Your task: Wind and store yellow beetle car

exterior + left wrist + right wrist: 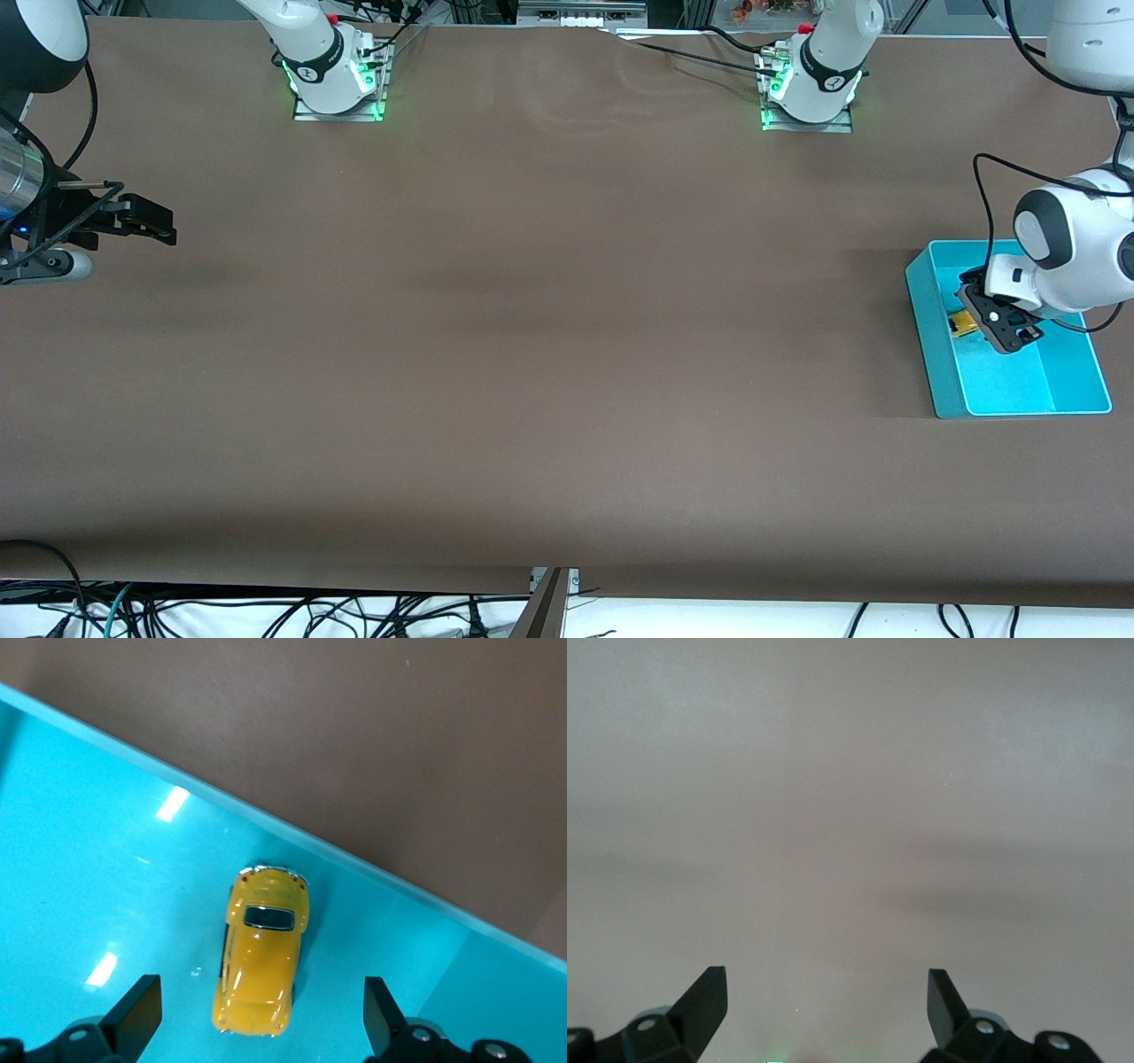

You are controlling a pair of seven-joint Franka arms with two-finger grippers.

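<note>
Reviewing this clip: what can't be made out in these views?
- Small yellow beetle toy car in the turquoise plastic bin: in the front view the open left claw covers part of it.
- Car's wheels and any winding part: hidden under its body in the left wrist view.
- Right claw, open and waiting over bare brown table: the arm is cut off by the front view's edge.

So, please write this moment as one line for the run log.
yellow beetle car: lying in turquoise bin, released | left pincer: open, over car | right pincer: open, waiting over table
</note>
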